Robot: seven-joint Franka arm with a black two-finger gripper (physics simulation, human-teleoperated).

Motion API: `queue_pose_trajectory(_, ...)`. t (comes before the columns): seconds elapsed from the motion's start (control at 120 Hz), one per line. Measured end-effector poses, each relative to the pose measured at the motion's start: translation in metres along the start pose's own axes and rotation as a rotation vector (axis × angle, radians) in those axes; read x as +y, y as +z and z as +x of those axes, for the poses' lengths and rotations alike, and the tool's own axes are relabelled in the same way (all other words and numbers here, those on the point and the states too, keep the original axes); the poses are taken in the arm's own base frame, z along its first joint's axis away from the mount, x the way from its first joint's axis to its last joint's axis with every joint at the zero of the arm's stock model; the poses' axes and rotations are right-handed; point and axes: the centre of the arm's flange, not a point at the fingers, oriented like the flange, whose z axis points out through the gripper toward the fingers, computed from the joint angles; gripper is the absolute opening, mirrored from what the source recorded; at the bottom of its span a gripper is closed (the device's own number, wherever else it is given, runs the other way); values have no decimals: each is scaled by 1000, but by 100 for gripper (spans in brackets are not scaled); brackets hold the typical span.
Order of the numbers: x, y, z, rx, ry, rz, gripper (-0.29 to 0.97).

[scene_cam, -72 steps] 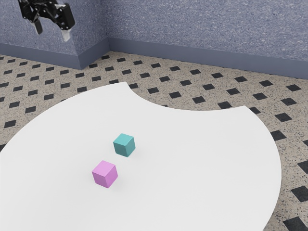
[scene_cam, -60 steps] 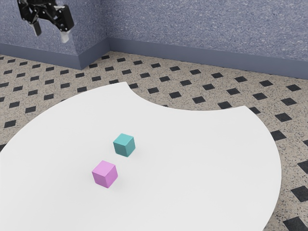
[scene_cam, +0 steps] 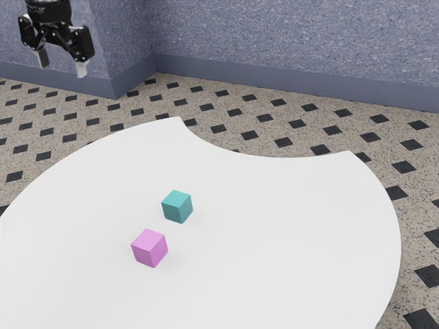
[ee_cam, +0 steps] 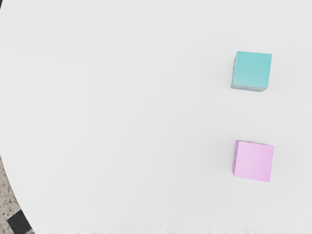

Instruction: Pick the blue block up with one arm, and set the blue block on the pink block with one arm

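A teal-blue block (scene_cam: 177, 205) rests on the white table (scene_cam: 274, 233) near its middle. Just in front of it, toward the exterior view's left, sits the pink block (scene_cam: 149, 247), a small gap apart. My gripper (scene_cam: 62, 64) hangs high in the exterior view's upper left, far above and away from both blocks, open with nothing between its fingers. From the hand's camera the blue block (ee_cam: 251, 70) appears above the pink block (ee_cam: 253, 160) in the picture, with a gap between them.
The round white table has a curved cut-out at its far edge (scene_cam: 226, 147). Around it lies a speckled floor with black diamonds (scene_cam: 329, 116), and a blue wall (scene_cam: 274, 41) stands behind.
My gripper has shifted a little toward the exterior view's left and slightly down, turning as it went. Both blocks stay put.
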Motion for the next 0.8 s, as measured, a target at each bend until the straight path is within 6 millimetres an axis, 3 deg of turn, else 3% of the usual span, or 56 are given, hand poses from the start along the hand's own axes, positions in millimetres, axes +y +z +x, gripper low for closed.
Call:
queue_pose_trajectory(0.058,-2,19,5,-30,8,2,68)
queue_pose_trajectory(0.233,11,118,25,-126,46,-6,68)
queue_pose_trajectory(0.375,26,179,39,-147,55,-35,68)
queue_pose_trajectory(0.492,42,215,56,-136,61,-49,68)
queue_pose_trajectory(0.658,96,259,80,-121,120,-52,68)
queue_pose_trajectory(0.8,106,302,96,-129,110,-61,68)
